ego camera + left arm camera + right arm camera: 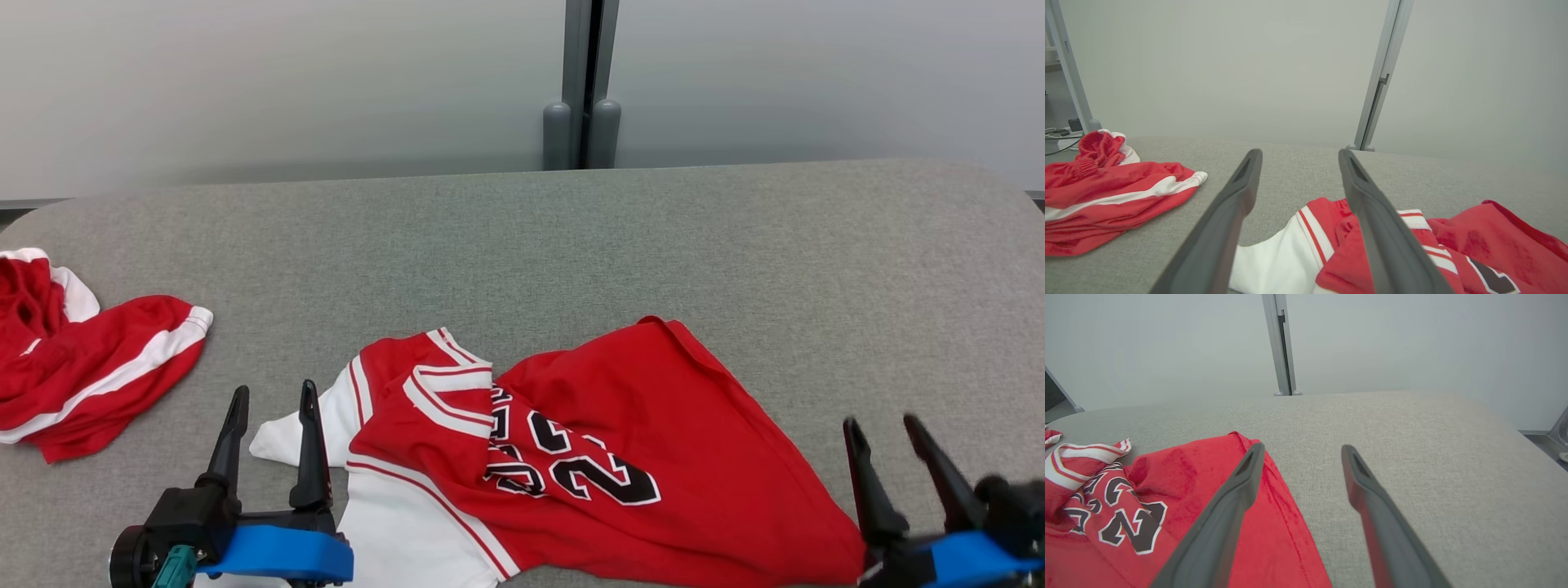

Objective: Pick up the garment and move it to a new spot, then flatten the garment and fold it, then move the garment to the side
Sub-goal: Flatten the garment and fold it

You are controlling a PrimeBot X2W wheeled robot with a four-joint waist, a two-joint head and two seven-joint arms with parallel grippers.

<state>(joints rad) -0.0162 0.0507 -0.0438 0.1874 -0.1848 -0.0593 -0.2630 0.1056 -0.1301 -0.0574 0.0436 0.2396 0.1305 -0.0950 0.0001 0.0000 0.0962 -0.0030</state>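
Tool on the left (273, 392) and tool on the right (882, 425) both hang with fingers spread apart and nothing between them, well above the near part of the grey tabletop (571, 245). They flank the garment, which suggests each is lined up to take one end so the cloth can be lifted without bunching further.

That garment, a red jersey (653, 457), lies crumpled at the front middle of the tabletop between the two tools, its upper part folded over itself. It has not yet been picked up, by my reading. A second red garment with white stripes (98, 367) sits heaped well apart at the left edge, probably set aside. Smaller details are the jersey's white sleeve (286, 437), poking out below the left tool's fingers, and the black numerals (588, 474), half creased.

From the head view comes the jersey's whole spread and both tools at once. The left wrist view puts the sleeve in the gap between its fingers and adds cables (1057, 136) beyond the tabletop's end. The right wrist view shows the left finger over the red hem (1290, 522) and the other over bare tabletop.
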